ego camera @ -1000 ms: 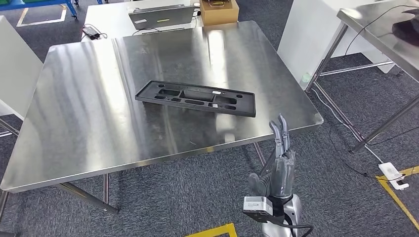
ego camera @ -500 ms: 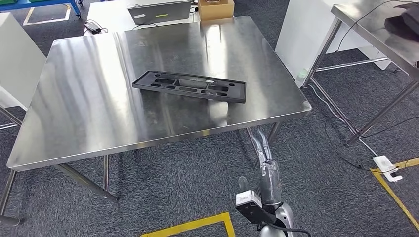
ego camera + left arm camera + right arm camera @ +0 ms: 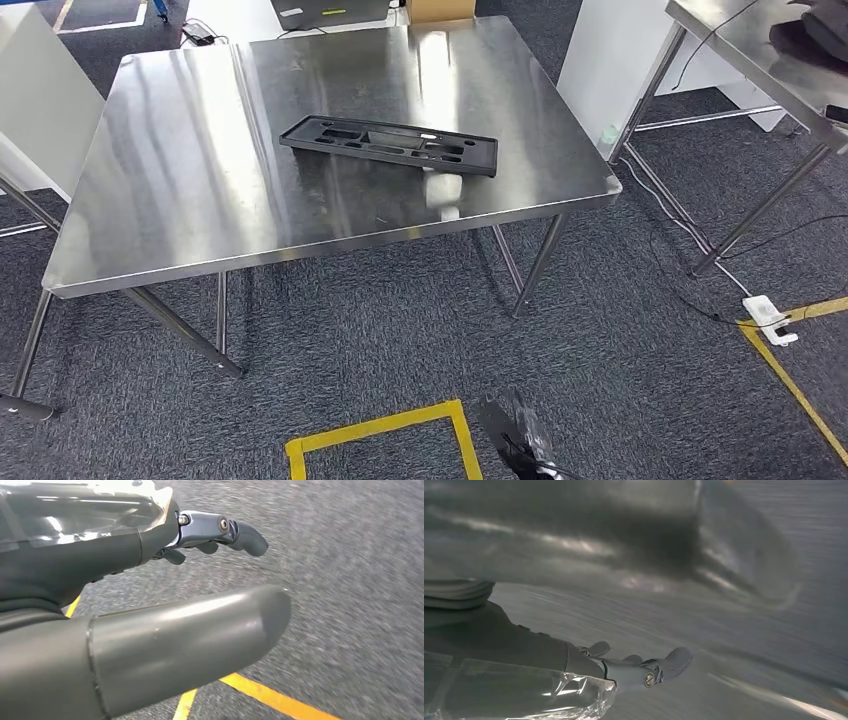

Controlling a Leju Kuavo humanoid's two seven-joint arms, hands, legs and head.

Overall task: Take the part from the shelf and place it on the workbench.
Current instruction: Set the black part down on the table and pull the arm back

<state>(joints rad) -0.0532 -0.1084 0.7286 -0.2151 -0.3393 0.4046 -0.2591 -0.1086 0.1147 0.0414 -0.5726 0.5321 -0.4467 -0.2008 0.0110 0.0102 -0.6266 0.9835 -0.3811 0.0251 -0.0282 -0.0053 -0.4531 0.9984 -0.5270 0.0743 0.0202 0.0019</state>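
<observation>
Both hands hang empty with fingers loose — the left hand [image 3: 150, 580] over carpet, the right hand [image 3: 589, 672] having dropped from beside the table edge a second ago. Black part [image 3: 389, 144] lies flat mid-workbench [image 3: 180, 200] — delivery looks complete as the view pulls back.
</observation>
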